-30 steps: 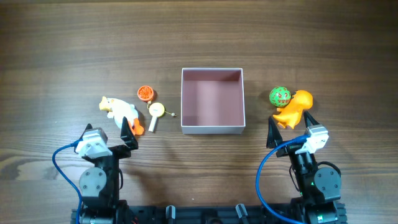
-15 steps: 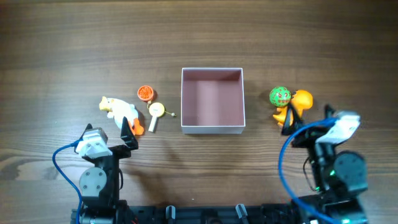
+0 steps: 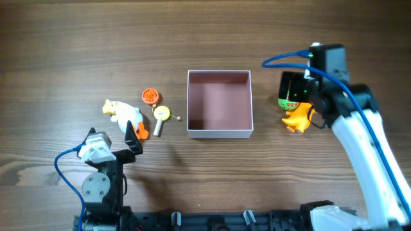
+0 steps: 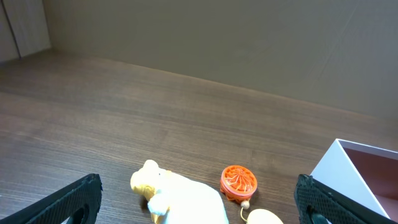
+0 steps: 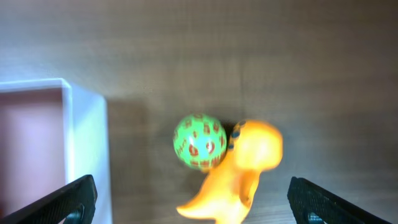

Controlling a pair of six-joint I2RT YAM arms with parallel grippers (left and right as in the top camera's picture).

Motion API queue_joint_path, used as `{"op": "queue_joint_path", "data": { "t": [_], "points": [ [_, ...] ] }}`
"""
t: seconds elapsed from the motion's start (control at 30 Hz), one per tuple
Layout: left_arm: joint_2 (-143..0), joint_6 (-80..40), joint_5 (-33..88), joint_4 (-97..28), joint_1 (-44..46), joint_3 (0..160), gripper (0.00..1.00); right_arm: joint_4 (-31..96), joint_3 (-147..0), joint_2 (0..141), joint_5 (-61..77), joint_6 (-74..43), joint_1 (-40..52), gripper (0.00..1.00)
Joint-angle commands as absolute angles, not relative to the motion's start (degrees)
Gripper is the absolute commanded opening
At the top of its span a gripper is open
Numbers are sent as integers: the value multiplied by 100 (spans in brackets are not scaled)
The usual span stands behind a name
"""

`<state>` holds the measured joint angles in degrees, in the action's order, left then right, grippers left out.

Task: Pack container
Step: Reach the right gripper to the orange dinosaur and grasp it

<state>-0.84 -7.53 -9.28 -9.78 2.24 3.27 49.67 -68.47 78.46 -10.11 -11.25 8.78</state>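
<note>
The container (image 3: 218, 133), a square white box with a dusty pink inside, stands empty at the table's middle. It also shows at the left of the right wrist view (image 5: 87, 130) and at the right edge of the left wrist view (image 4: 348, 168). My right gripper (image 3: 292, 90) is open and hovers over a green ball (image 5: 199, 140) and an orange dinosaur toy (image 5: 239, 174) to the right of the container. In the overhead view the ball (image 3: 289, 101) is partly hidden and the dinosaur (image 3: 298, 119) shows below it. My left gripper (image 3: 131, 138) is open and empty near the front left.
Left of the container lie a white and yellow animal toy (image 3: 122, 112), a small orange disc (image 3: 149, 96) and a pale yellow stick toy (image 3: 160, 117). The animal (image 4: 180, 196) and the disc (image 4: 238, 182) lie just ahead of the left jaws (image 4: 199, 202).
My right arm has swung from the front edge out over the green ball and the orange dinosaur. The left arm and the toys have not moved.
</note>
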Motion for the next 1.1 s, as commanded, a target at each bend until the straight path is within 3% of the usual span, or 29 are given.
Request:
{"op": "queue_joint_path", "data": {
  "t": [0.0, 0.07, 0.17, 0.2, 0.63, 1.07],
  "points": [
    [-38, -622, -858, -958, 211, 298, 100, 5148, -6943, 8418, -1037, -1282, 821, 100],
    [-38, -622, -858, -958, 211, 298, 100, 5260, -6943, 8608, -1052, -1774, 735, 95],
    [-38, -620, -858, -958, 211, 298, 100, 5422, -6925, 8718, -1052, -2449, 558, 73],
    [-38, -620, -858, -958, 211, 298, 100, 5450, -6925, 8718, -1052, -2561, 502, 70],
    [-38, -622, -858, -958, 211, 298, 100, 5898, -6836, 8715, -1048, -2346, -285, 76],
    [-38, -620, -858, -961, 211, 298, 100, 4491, -5911, 8729, -637, -1986, -309, 74]
  ]
}}
